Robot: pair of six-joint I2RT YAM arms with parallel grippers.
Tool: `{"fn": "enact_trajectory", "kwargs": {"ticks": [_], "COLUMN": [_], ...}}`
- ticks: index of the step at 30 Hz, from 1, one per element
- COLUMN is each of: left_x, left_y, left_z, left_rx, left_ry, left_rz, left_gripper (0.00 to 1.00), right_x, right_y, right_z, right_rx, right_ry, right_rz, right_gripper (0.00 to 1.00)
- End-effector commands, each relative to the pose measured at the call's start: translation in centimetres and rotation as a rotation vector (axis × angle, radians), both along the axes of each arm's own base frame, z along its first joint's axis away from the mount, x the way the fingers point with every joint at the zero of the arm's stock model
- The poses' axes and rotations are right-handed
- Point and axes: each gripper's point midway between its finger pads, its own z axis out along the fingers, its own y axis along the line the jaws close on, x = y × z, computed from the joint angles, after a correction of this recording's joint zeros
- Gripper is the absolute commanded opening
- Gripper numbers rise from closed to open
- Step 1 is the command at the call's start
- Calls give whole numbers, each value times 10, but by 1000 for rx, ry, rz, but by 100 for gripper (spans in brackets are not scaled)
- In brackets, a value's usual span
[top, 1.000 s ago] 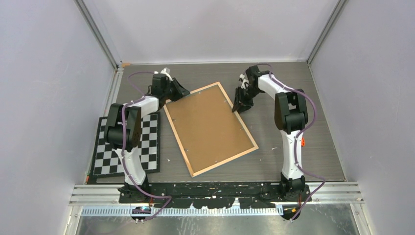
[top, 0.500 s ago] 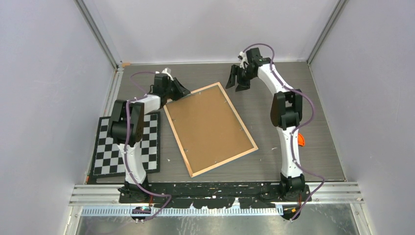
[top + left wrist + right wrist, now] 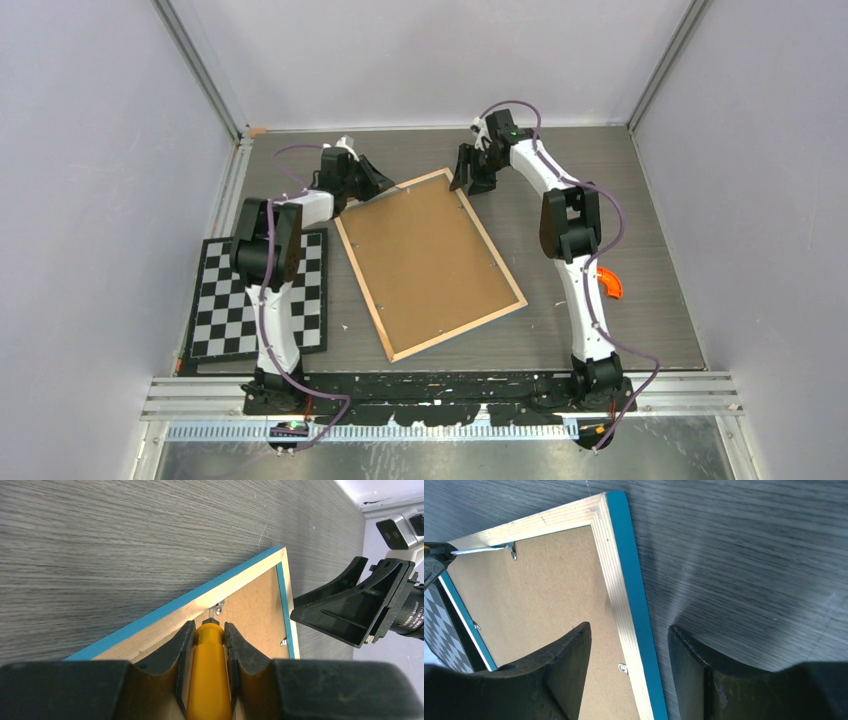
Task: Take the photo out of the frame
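The frame (image 3: 430, 262) lies face down in mid-table, brown fibreboard back up, with a light wood rim and a blue border. The photo is hidden beneath the back. My left gripper (image 3: 385, 187) is at the frame's far edge, shut on a yellow-handled screwdriver (image 3: 210, 670). The screwdriver's tip touches a small metal tab (image 3: 218, 610). My right gripper (image 3: 468, 180) is open at the far right corner. In the right wrist view its jaws straddle the frame's right rim (image 3: 616, 585), just above it, with another tab (image 3: 623, 668) between them.
A black-and-white checkerboard (image 3: 258, 297) lies at the left, beside the frame. A small orange object (image 3: 609, 283) lies right of the right arm. Walls close the table on three sides.
My right gripper has moved away from the frame's right edge, back and to the left, to the far right corner. My left gripper has crept slightly along the far edge.
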Motion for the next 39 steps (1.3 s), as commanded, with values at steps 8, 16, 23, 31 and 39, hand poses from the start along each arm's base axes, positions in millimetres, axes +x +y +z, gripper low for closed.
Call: {"fn": "enact_trajectory", "kwargs": {"ticks": [8, 16, 23, 31, 39], "left_x": [-5, -28, -34, -15, 1], "left_y": [-33, -58, -60, -61, -50], "left_z": [-12, -23, -28, 50, 80], "left_rx": [-41, 22, 81, 157, 387], "left_ry": [-1, 3, 10, -162, -317], "left_rz": [-80, -243, -302, -374, -551], "left_gripper": [0, 0, 0, 0, 0], "right_x": [0, -7, -8, -6, -10], "right_y": [15, 21, 18, 16, 13], "right_z": [-21, -34, -38, -17, -5], "right_rx": [-64, -88, -107, -70, -59], "right_ry": [-23, -14, -10, -27, -42], "right_rz": [38, 75, 75, 78, 107], "right_gripper": [46, 7, 1, 3, 0]}}
